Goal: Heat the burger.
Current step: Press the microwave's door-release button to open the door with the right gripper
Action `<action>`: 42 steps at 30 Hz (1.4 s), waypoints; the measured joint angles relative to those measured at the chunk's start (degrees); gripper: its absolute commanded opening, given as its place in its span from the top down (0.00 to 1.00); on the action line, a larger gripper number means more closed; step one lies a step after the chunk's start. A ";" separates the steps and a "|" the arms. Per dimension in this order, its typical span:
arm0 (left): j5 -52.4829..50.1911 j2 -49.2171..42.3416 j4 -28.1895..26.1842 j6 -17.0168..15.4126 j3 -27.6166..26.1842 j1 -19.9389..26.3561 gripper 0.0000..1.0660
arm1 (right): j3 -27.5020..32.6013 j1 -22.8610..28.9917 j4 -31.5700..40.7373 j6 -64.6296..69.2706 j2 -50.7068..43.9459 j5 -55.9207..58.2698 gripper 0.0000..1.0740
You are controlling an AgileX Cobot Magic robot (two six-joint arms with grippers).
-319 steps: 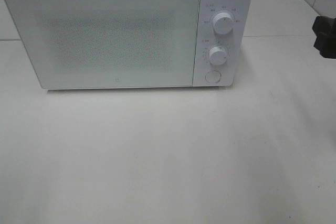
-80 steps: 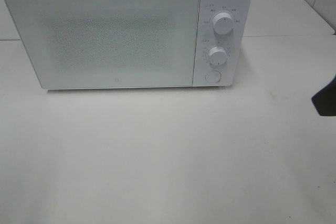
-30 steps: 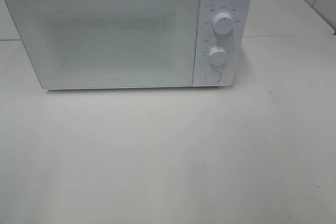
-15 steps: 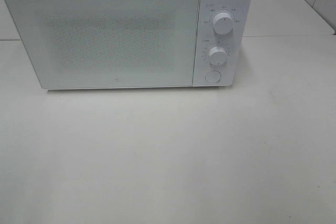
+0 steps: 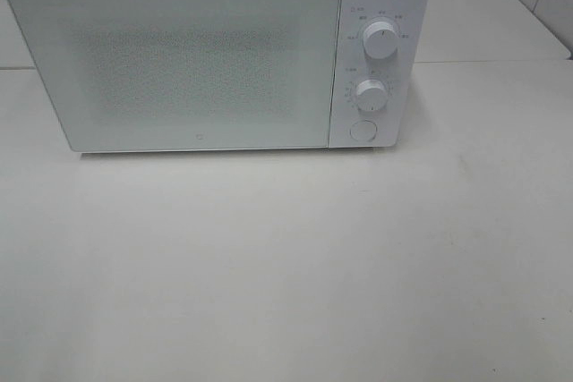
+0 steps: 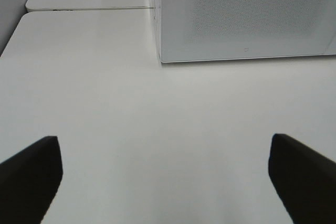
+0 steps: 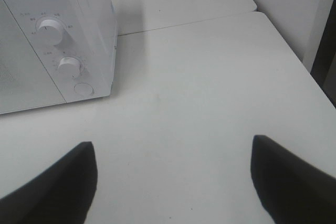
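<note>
While hanging over the white table (image 5: 286,275), left gripper (image 6: 167,182) spread wide, gripping nothing. Far centre: white microwave (image 5: 54,60), door (image 5: 179,60) shut, two dials (image 5: 380,42) and round button (image 5: 362,130) at its right. Right gripper (image 7: 173,179) likewise wide open, empty. Cannot tell where burger sits.

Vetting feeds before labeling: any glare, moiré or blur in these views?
Exterior high: flat, soft light, speckled moiré on the microwave door, no hard glare. Left wrist: left gripper shows as dark, soft-edged silhouettes. Right wrist: right gripper likewise; upper knob reads sharp.
</note>
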 measured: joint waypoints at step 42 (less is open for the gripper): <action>0.00 0.00 0.17 0.00 0.00 0.00 0.06 | 11.23 0.00 -0.06 0.00 43.54 -53.34 0.30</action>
